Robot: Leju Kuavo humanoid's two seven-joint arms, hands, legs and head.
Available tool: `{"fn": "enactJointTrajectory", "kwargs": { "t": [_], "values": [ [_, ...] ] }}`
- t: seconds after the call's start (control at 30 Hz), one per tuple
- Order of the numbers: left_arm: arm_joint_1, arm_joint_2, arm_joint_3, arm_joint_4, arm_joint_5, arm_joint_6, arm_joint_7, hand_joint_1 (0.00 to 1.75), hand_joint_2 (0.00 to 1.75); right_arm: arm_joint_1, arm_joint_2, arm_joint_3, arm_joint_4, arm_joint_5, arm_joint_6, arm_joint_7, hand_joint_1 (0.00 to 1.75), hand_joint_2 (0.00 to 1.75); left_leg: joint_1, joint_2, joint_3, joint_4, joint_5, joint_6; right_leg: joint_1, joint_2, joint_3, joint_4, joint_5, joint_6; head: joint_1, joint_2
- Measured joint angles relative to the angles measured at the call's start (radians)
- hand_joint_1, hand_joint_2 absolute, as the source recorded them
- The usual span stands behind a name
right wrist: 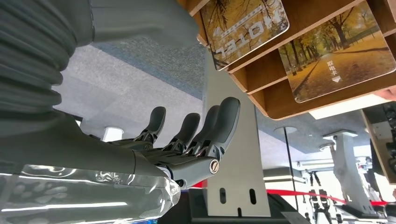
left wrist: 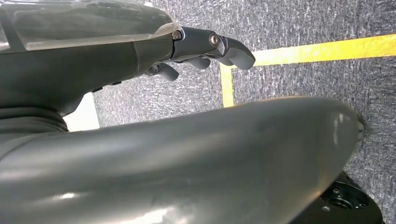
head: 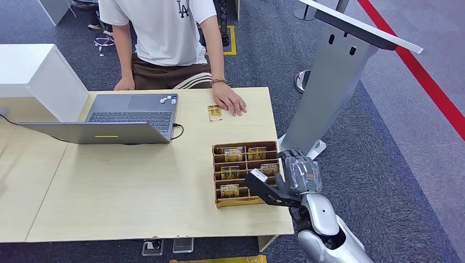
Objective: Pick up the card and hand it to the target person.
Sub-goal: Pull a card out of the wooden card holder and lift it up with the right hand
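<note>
- Reach step: right hand (head: 296, 174) just beside card rack (head: 245, 173), off its right edge, fingers (right wrist: 205, 135) spread, holding nothing.
- Best to bring fingers over rack's middle-right slot, pinch card by its top edge, lift straight up.
- Rack on counter (head: 137, 186): tiered slots, cards (head: 230, 172) upright in most.
- One loose card (head: 215, 113) beyond rack, by person's hand (head: 230, 102).
- Left hand (left wrist: 205, 49) hangs over floor, fingers loosely curled, empty.

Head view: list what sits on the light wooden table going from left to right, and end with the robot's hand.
Laptop → loose card → person's hand resting flat on the table → wooden card rack → right hand, by the rack's right edge, holding nothing.
</note>
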Motion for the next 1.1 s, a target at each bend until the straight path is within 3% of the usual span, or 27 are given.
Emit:
{"fn": "enactJointTrajectory", "kwargs": {
  "t": [0.57,1.1],
  "values": [
    [0.000,-0.007,-0.008,0.000,0.003,-0.001,0.000,0.00,0.00,0.000,0.023,0.013,0.023,-0.038,0.008,-0.077,1.00,1.75,0.000,0.000,0.000,0.000,0.000,0.000,0.000,0.000,0.000,0.000,0.000,0.000,0.000,0.000],
    [0.000,-0.007,-0.018,0.000,0.021,0.001,0.000,0.00,0.00,-0.011,0.033,0.031,0.042,-0.056,0.013,-0.087,0.93,1.75,0.000,0.000,0.000,0.000,0.000,0.000,0.000,0.000,0.000,0.000,0.000,0.000,0.000,0.000]
  ]
}}
